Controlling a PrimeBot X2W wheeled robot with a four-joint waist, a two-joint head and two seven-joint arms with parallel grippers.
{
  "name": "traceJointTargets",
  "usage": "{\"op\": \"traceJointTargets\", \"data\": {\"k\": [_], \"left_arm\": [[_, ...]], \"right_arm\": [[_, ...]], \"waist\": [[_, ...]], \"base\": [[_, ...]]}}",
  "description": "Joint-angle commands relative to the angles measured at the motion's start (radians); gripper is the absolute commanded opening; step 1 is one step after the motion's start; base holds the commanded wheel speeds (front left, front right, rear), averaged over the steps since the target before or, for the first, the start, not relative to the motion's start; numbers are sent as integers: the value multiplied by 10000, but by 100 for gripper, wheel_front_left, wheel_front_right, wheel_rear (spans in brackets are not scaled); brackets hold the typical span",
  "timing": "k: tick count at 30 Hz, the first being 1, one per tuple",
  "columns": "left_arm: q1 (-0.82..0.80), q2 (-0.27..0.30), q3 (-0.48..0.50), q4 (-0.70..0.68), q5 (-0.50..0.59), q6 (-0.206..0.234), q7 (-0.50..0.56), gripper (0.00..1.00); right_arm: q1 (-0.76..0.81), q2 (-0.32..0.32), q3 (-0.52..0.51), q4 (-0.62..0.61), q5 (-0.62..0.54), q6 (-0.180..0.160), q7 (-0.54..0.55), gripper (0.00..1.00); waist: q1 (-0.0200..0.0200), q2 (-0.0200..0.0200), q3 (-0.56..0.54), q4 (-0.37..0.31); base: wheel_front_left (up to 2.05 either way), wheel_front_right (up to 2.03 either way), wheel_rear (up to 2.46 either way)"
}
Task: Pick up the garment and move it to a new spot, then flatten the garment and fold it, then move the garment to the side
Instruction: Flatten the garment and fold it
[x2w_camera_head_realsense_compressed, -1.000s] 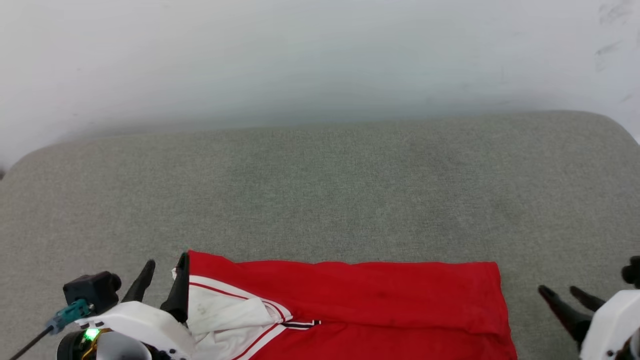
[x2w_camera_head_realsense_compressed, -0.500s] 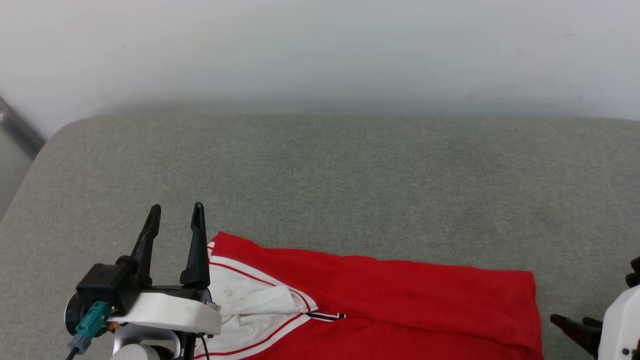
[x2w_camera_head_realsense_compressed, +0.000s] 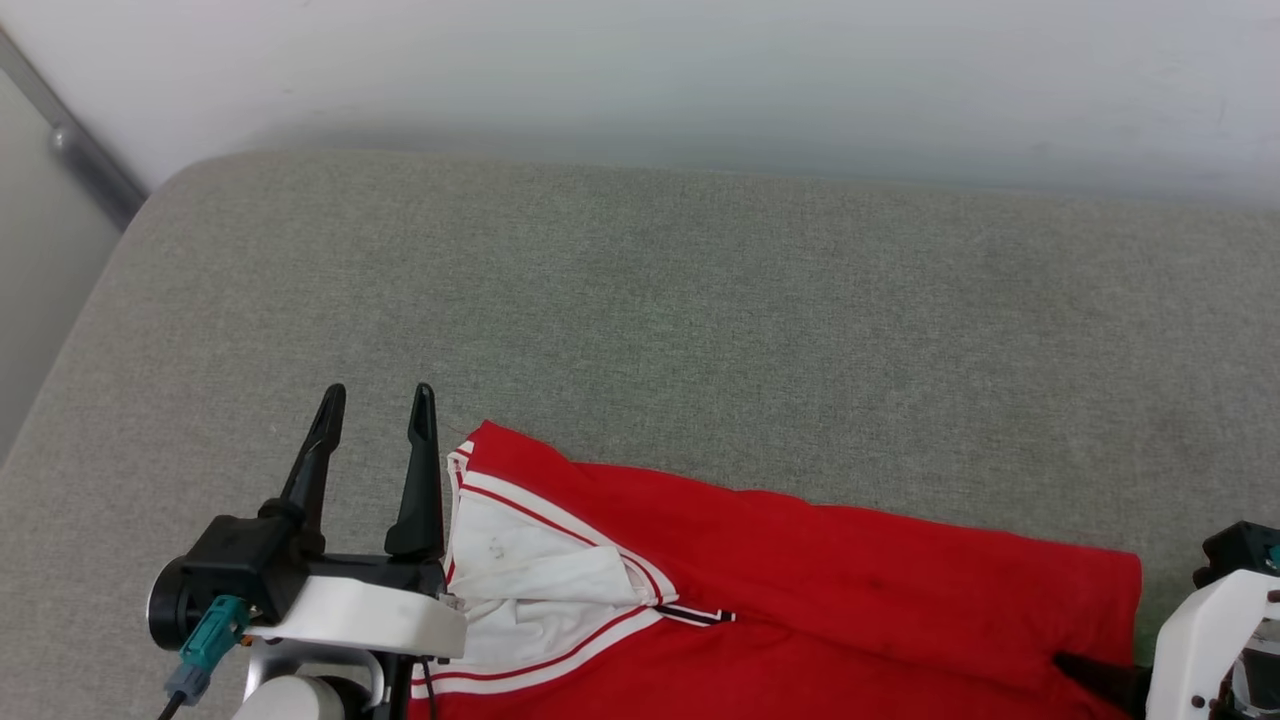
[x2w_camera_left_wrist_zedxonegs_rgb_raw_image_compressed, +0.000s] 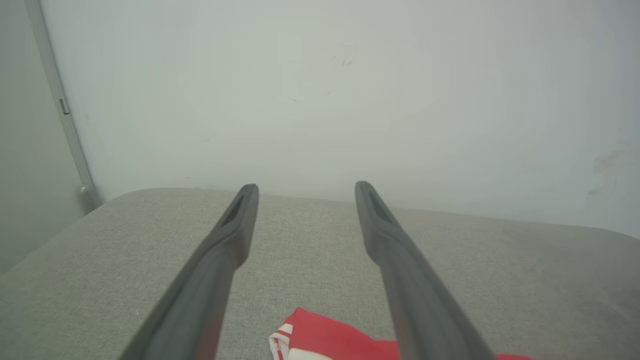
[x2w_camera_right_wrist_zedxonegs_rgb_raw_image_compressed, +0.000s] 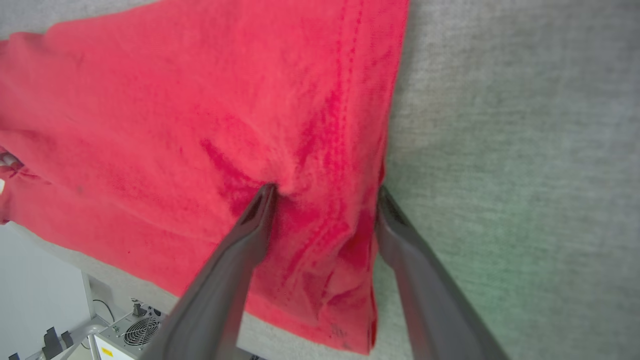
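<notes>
The garment (x2w_camera_head_realsense_compressed: 850, 580) is bright red with a white panel and red-and-white trim at its left end. It lies folded along the near edge of the grey cushion (x2w_camera_head_realsense_compressed: 640, 300). My left gripper (x2w_camera_head_realsense_compressed: 380, 440) stands open just left of the garment's left corner, holding nothing. In the left wrist view that corner (x2w_camera_left_wrist_zedxonegs_rgb_raw_image_compressed: 310, 335) shows low between the open left gripper (x2w_camera_left_wrist_zedxonegs_rgb_raw_image_compressed: 306, 187) fingers. My right gripper (x2w_camera_right_wrist_zedxonegs_rgb_raw_image_compressed: 324, 192) is open and straddles the garment's (x2w_camera_right_wrist_zedxonegs_rgb_raw_image_compressed: 150, 125) right hem. One fingertip (x2w_camera_right_wrist_zedxonegs_rgb_raw_image_compressed: 265, 192) presses into the red cloth and the other lies at the hem's edge.
A white wall (x2w_camera_head_realsense_compressed: 700, 60) rises behind the cushion. A grey metal rail (x2w_camera_head_realsense_compressed: 80, 150) runs down at the upper left. Bare grey cushion stretches beyond the garment. Below the cushion's near edge stands a white box with a fan grille (x2w_camera_right_wrist_zedxonegs_rgb_raw_image_compressed: 135, 330).
The head camera has swung, shifting the whole picture. My left gripper has lifted off the garment's left corner. My right gripper has moved from the bare cushion onto the garment's right hem.
</notes>
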Motion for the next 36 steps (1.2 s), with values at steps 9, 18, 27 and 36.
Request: {"op": "traceJointTargets", "data": {"k": [9,18,27,36], "left_arm": [[411,320,-87,88,102,196,328,100],[888,498,-40,-114,126,505,537,100],[1016,580,-94,-302,189,653,640,100],[1036,543,-189,-213,110,649,669,100]], "right_arm": [[-347,-571,878,-198,457,0,-543,0],[-384,-1050,244,-175,434,-2,-404,0],[-352,-1122,-2131,194,83,-2,156,0],[-1094,1574,-3381,-106,1908,-2,2748,0]], "waist": [[-1,-1,-760,-405],[-1,-1,-1188,-882],[-1,-1,-1222,-1215],[-1,-1,-1319,-1350]], "base": [[0,0,0],[0,0,0],[0,0,0],[0,0,0]]}}
